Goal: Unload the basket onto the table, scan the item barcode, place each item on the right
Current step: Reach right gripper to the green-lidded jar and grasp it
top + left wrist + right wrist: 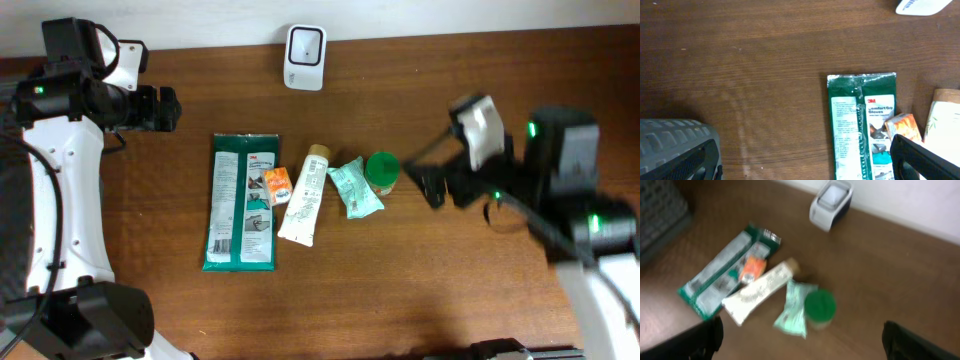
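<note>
Several items lie in a row mid-table: a green glove package [241, 203], a small orange box [277, 186], a white tube [304, 196], a mint-green packet [354, 188] and a green-lidded jar [382, 172]. The white barcode scanner [304, 44] stands at the back edge. My left gripper [166, 108] hangs open at the far left, apart from the items; its view shows the glove package [862, 125] and orange box [902, 127] by its right finger. My right gripper [420, 182] is open just right of the jar, holding nothing. In its blurred view the jar [819, 307] and packet [796, 307] lie ahead.
A pale wall runs behind the table's back edge [450, 35]. Bare wood [400, 290] lies in front of the items. The scanner [831, 199] shows at the top of the right wrist view, and its corner [922, 6] shows in the left wrist view.
</note>
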Available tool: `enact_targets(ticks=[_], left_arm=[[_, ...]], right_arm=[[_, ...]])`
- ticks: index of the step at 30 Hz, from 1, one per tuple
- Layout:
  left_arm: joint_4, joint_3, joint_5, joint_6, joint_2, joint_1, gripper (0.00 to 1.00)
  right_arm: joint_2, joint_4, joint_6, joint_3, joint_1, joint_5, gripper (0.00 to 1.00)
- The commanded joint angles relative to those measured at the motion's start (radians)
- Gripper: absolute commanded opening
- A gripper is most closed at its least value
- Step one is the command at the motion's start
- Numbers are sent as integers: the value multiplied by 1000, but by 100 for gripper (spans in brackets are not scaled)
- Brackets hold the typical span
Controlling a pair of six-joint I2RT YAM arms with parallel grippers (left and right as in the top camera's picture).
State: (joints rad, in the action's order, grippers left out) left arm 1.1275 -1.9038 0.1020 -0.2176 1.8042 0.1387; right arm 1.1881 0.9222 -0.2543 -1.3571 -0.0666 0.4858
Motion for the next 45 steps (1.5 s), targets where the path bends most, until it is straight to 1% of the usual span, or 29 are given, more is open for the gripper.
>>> enact_targets(ticks=[1,2,4,8,11,12,13,15,17,20,22,23,26,30,36,40,42,45], left_arm=[[1,-6,10,-13,-21,2,99],[1,-6,10,-13,-21,2,99],[1,-6,10,-13,-21,2,99],[1,-6,10,-13,-21,2,99],[1,-6,10,-13,-21,2,99],[1,-6,10,-13,-21,2,99],[1,-6,10,-13,-21,2,99],[1,-6,10,-13,-21,2,99],[1,-6,10,-13,-21,2,99],[1,-6,10,-13,-21,2,99],[1,-6,10,-13,-21,2,99],[1,-6,10,-13,-21,2,99],[1,-6,10,-13,-21,2,99],[1,-6,10,-13,-21,2,99],[1,-6,10,-13,-21,2,99],[1,-6,10,-13,-21,2,99],[1,-6,10,-13,-21,2,99],[1,-6,10,-13,-21,2,99]], right_arm=[[191,154,9,-202,-5,60,98],[230,171,9,-232,-5,85,98],[326,145,10,-256,-5,125,98],[464,109,9,-256,-6,316,98],[541,90,66,-256,-9,306,98],[557,90,98,-256,-13,268,100],[575,90,165,-256,-25,183,100],[602,87,371,-256,-66,-87,99],[608,74,534,-256,-108,-269,98],[619,43,644,-256,-164,-365,98],[645,41,734,-256,-198,-433,94],[658,41,767,-255,-204,-450,90],[714,39,842,-253,-210,-452,87],[775,34,866,-253,-210,-399,85],[800,21,864,-251,-228,-363,85],[801,55,861,-249,-235,-391,78],[801,61,853,-235,-235,-393,71],[802,56,828,-207,-235,-392,70]])
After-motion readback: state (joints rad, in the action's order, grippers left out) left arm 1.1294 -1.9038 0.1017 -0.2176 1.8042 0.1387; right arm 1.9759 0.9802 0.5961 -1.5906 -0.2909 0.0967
